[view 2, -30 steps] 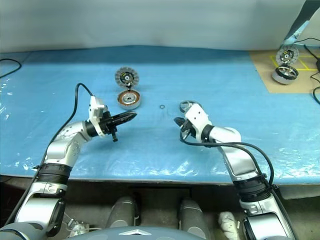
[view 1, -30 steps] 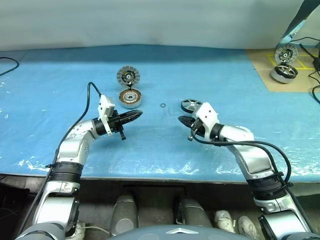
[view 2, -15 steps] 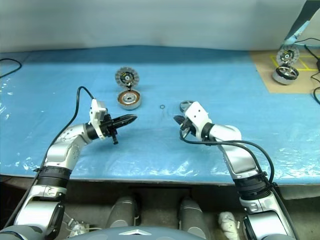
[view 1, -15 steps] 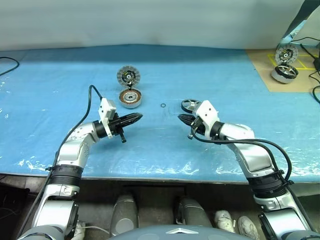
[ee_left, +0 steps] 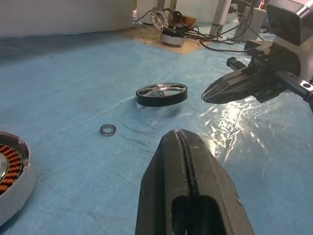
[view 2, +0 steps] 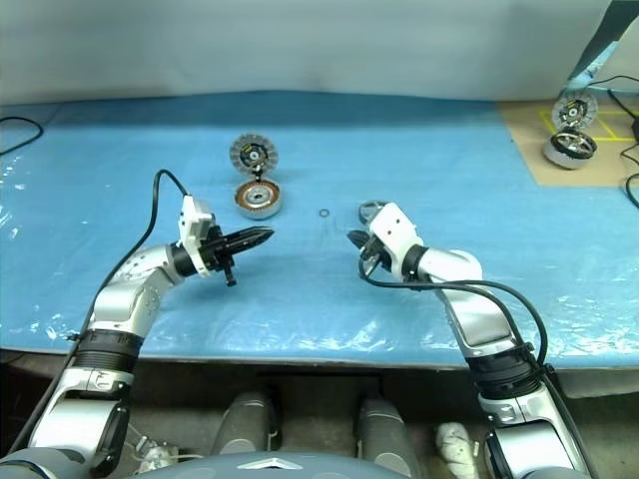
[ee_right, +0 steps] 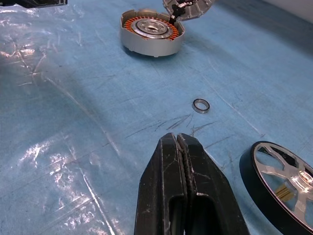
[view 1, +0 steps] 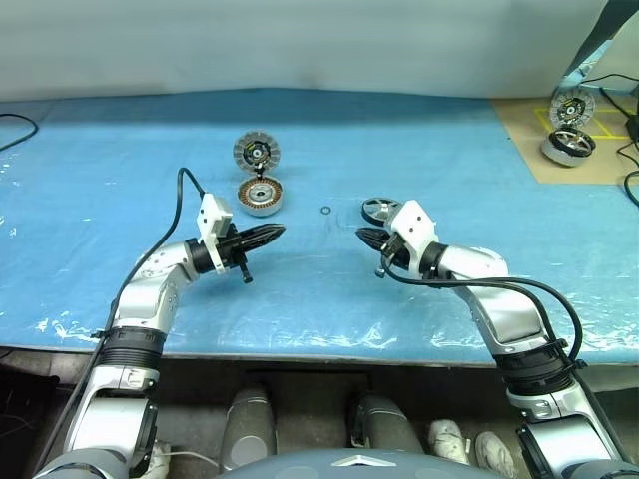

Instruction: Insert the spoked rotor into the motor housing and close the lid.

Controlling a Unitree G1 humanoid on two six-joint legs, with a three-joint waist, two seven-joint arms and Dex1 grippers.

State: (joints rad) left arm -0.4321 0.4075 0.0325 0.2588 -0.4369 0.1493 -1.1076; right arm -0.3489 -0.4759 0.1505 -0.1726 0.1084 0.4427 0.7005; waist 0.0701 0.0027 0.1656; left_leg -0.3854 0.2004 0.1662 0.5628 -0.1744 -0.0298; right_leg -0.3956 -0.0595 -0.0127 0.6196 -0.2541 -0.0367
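Over the blue table (view 1: 419,150), we see the left gripper (view 1: 281,230) and right gripper (view 1: 359,235) hovering clamped shut and empty, the spoked rotor (view 1: 378,210) just past the right one, a small ring (view 1: 325,211) between, motor housing (view 1: 260,196) farther back, lid (view 1: 257,153) leaning behind it

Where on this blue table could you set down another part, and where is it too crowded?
The bare blue sheet left of the motor housing is free, as is the stretch between the spoked rotor and the brown board. It is crowded between the two shut hands, around the small ring.
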